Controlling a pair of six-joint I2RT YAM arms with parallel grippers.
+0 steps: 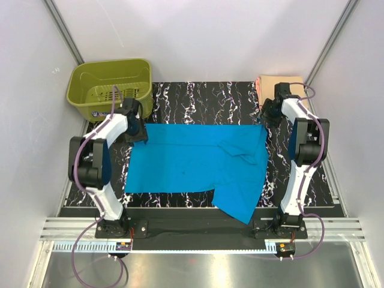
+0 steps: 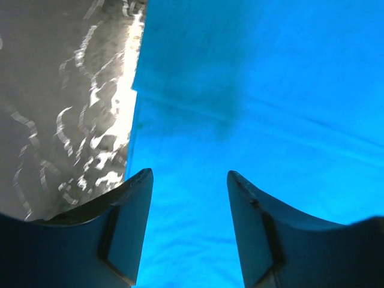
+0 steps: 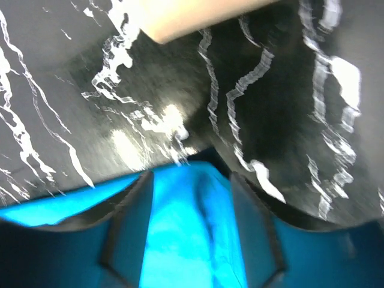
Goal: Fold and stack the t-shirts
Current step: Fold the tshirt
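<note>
Overhead view: the turquoise t-shirt [image 1: 186, 159] is spread flat on the black marbled worktop [image 1: 198, 96]. Its right-hand part is rumpled, and one flap trails towards the near edge. The left end effector [image 1: 139, 131] sits at the shirt's far-left corner and the right end effector [image 1: 267, 117] at its far-right corner. From up here the arms hide how the jaws stand.

Left wrist camera fills that in: the fingers [image 2: 129, 210] are well apart, flat blue cloth shows in the gap below them, and nothing is pinched. The shirt's edge runs just left of the gap, with bare worktop beyond.

Right wrist view is blurred, but the jaws are parted here too. They straddle the shirt's corner, and a bright ridge of cloth lies between them, not clamped.

The peach t-shirt [image 1: 273, 81] lies folded beyond the turquoise shirt's far-right corner. The right wrist camera catches only a pale strip of it, and the left wrist camera doesn't see it at all. The olive basket [image 1: 108, 63] stands beyond the far-left corner and shows only from above.
</note>
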